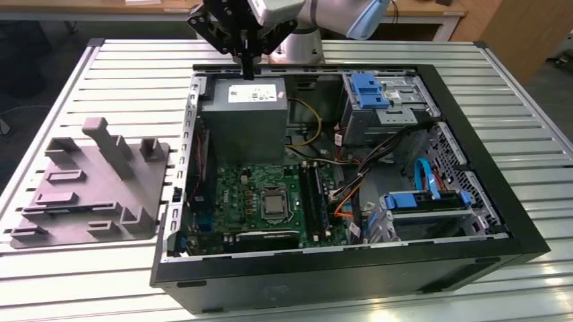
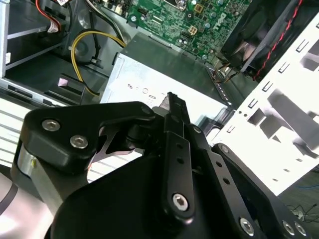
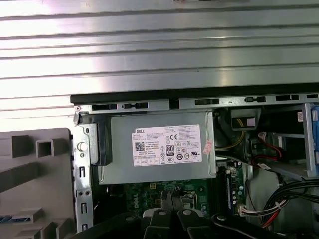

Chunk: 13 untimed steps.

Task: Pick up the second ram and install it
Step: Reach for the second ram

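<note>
Counted one gripper (image 1: 247, 71) at twelve o'clock of one case (image 1: 340, 278), above one power supply (image 1: 241, 114), jaws pressed together.

The table (image 1: 90, 282) is shiny metal, the holder (image 1: 90, 194) matt plastic

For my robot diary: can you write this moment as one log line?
gripper: hovering over power supply | case: open, on table | holder: exterior view's left of case

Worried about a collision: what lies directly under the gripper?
The gripper hangs over the grey power supply, labelled side up, inside the open computer case; its body covers anything beneath.
</note>
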{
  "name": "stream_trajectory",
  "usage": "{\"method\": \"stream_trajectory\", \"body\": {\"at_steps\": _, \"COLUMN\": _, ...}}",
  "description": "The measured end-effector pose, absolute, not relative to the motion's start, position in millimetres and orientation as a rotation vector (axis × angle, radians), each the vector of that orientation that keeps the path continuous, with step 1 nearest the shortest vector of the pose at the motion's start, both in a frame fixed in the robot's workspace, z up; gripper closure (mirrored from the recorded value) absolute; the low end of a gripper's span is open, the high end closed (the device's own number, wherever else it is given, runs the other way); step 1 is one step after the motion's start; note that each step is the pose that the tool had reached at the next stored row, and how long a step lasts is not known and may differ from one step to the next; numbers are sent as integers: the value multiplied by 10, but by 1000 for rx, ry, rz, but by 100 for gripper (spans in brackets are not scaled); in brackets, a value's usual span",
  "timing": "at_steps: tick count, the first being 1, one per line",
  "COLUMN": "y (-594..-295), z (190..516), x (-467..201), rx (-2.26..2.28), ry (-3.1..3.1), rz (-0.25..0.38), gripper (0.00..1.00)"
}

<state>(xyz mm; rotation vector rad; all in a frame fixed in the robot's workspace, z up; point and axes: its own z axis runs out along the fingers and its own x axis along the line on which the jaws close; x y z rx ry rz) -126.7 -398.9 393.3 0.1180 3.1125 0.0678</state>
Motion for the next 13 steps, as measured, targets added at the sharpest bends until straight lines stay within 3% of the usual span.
{"method": "stream_trajectory", "body": {"at_steps": 13, "y": -3989, "z": 3933, "x": -1503, "rx": 118, "ry": 3112, "rz": 68, "gripper": 90}}
